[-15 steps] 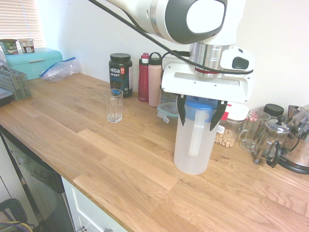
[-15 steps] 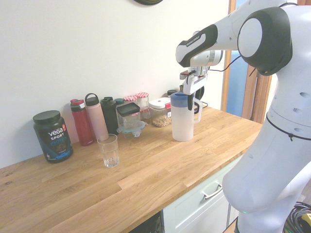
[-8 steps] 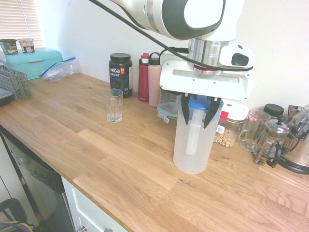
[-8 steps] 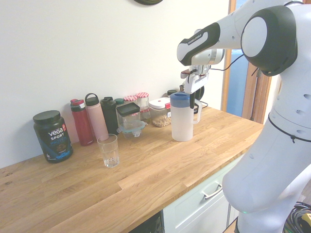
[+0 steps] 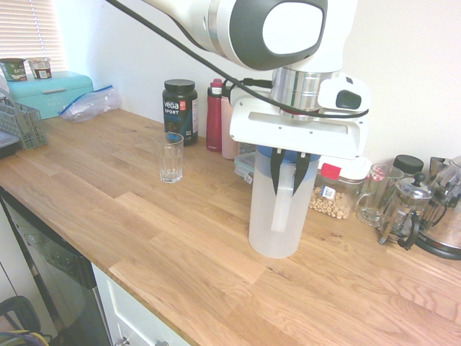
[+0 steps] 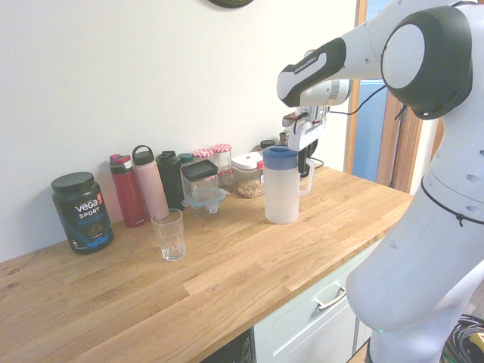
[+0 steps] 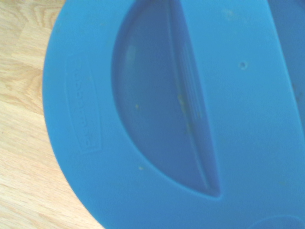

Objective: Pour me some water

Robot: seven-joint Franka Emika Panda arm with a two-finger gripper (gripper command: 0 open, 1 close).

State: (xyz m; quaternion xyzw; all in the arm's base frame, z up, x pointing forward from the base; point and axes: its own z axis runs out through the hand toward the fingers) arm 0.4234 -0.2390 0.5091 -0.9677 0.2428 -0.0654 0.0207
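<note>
Gripping claw (image 5: 286, 193): was closed on pitcher (image 5: 262, 216) handle (image 5: 282, 210)
Glass (image 5: 171, 160): stood well apart, roughly across pitcher from handle

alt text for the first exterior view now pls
Black-fingered claw closed on the handle of a frosted, blue-lidded plastic pitcher on a wooden counter; an empty clear drinking glass stands apart, nearer the turquoise box.
</note>
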